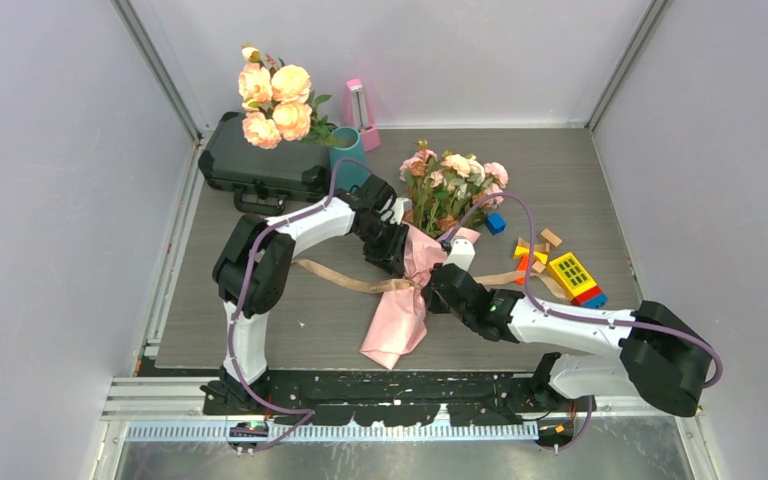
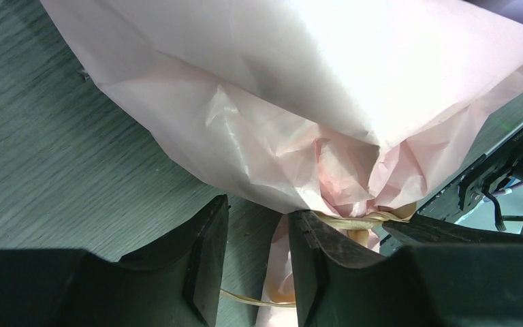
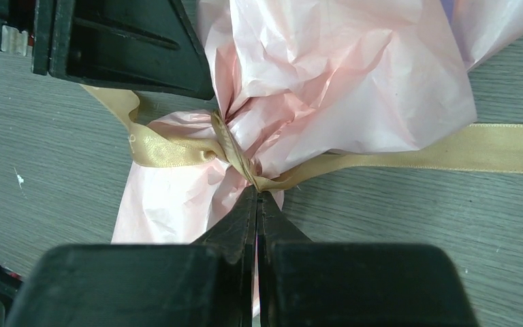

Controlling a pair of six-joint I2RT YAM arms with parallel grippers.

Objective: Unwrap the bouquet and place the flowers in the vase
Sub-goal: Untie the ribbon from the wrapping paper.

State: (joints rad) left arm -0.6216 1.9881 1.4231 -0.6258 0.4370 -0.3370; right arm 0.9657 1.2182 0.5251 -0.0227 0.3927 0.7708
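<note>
The bouquet lies across the middle of the table, its flowers pointing to the far side and its pink paper flaring toward me. A tan ribbon is tied round its waist, with both ends trailing over the table. My right gripper is shut on the ribbon right at the knot. My left gripper stands open at the wrap's left side, one fingertip touching the paper. The teal vase stands at the back, partly hidden by the left arm.
A black case sits at the back left with big peach roses above it. A pink metronome-shaped object stands behind the vase. Toy blocks and a blue block lie to the right of the bouquet.
</note>
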